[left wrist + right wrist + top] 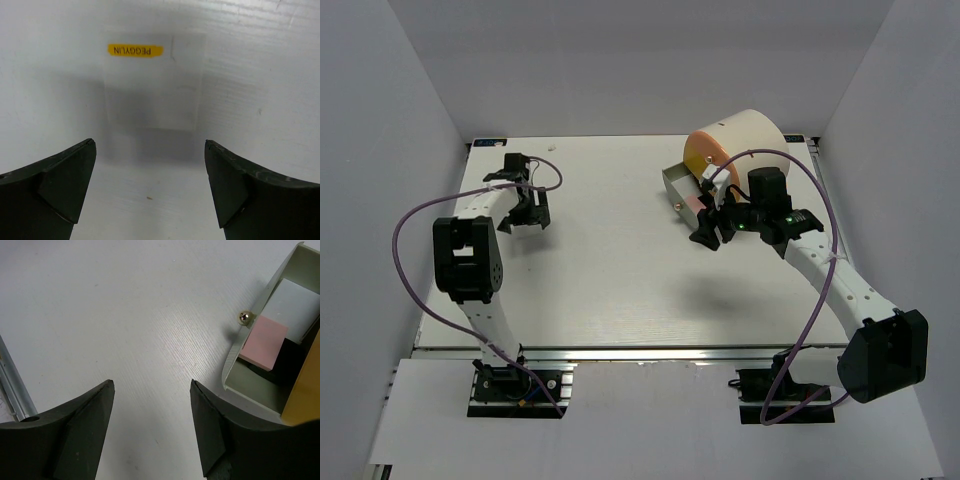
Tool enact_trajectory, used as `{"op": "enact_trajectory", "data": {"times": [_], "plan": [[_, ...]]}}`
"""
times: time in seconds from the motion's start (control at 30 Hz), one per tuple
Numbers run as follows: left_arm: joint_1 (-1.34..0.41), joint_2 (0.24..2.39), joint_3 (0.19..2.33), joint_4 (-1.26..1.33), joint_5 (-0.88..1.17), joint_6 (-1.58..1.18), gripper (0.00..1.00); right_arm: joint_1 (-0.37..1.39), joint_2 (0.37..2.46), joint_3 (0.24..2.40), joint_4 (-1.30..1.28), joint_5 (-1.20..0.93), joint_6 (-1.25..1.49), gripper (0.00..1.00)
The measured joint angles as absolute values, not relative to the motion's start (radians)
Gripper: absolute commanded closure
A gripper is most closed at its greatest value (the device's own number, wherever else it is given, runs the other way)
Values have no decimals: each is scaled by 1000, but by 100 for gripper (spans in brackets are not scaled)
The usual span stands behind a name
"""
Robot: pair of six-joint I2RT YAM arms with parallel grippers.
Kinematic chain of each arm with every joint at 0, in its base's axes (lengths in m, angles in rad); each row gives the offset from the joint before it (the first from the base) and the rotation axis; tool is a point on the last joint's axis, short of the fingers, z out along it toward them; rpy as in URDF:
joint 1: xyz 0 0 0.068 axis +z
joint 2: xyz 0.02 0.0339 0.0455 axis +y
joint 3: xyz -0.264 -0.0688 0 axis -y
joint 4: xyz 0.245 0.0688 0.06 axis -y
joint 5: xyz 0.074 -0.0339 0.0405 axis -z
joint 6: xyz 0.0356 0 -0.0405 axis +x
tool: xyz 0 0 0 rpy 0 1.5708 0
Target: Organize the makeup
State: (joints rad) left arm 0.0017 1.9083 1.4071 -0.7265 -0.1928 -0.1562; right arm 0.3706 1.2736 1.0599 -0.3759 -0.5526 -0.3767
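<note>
A flat pink square (263, 342) of the makeup lies inside the pulled-out grey drawer (250, 382), next to a pale white square (292, 310). The drawer (677, 186) sticks out of the cream cylinder (745, 135) at the back right. My right gripper (151, 382) hovers open over bare table just left of the drawer's front, with nothing between its fingers; from above it (710, 238) sits just in front of the drawer. My left gripper (150, 145) is wide open and empty at the far left (525, 218). No other makeup shows.
A small metal knob (244, 317) sticks out of the drawer's curved front. An orange round end (705, 150) faces left on the cylinder. A clear label with a yellow sticker (135, 50) lies flat on the table under the left gripper. White walls close in the table.
</note>
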Motion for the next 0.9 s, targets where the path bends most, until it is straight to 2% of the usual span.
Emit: {"op": "enact_trajectory", "data": {"times": [0.33, 0.9], "plan": [[2, 2006, 1475, -718, -215, -30, 2, 371, 1275, 1060, -376, -548, -377, 32], [64, 2036, 1463, -648, -166, -44, 2, 371, 1306, 1082, -390, -549, -375, 31]]}}
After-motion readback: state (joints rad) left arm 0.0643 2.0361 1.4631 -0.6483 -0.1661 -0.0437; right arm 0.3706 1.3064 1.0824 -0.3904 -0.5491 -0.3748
